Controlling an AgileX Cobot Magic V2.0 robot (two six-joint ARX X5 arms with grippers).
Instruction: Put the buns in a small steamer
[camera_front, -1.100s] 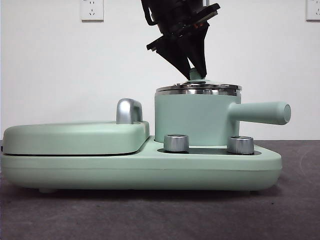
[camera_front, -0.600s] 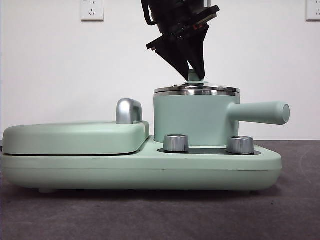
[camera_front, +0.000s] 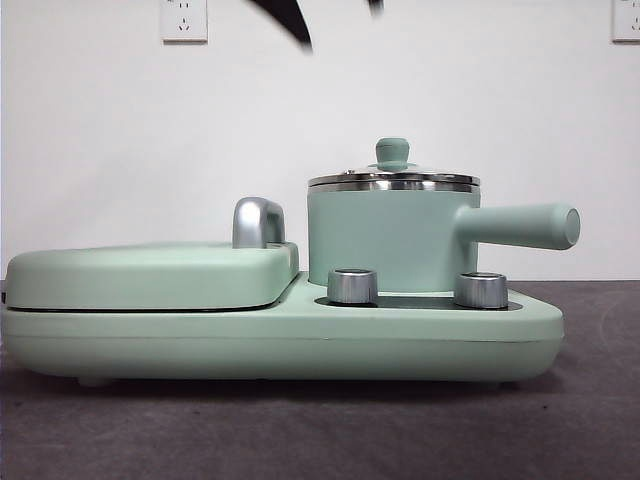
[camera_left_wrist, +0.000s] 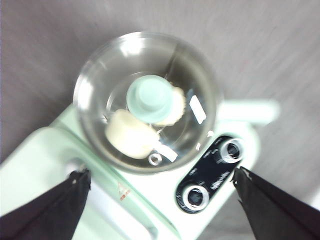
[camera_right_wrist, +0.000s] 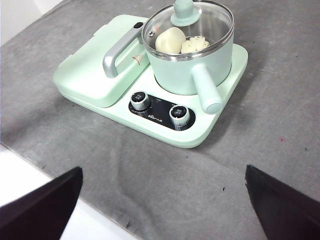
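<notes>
We see the left gripper (camera_left_wrist: 160, 210) hanging above the lidded small steamer (camera_front: 390, 235) (both buns (camera_right_wrist: 170, 41) inside), jaws wide and empty, over grey table (camera_right_wrist: 280, 100).

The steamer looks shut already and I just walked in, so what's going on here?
Both buns sit inside the small steamer, seen through its glass lid, which is on. Nothing is being held. The left hand hangs open right above the lid knob, clear of it. The right hand is open too, waiting well back from the appliance over the grey table. The flat grill plate beside the pot is closed.
</notes>
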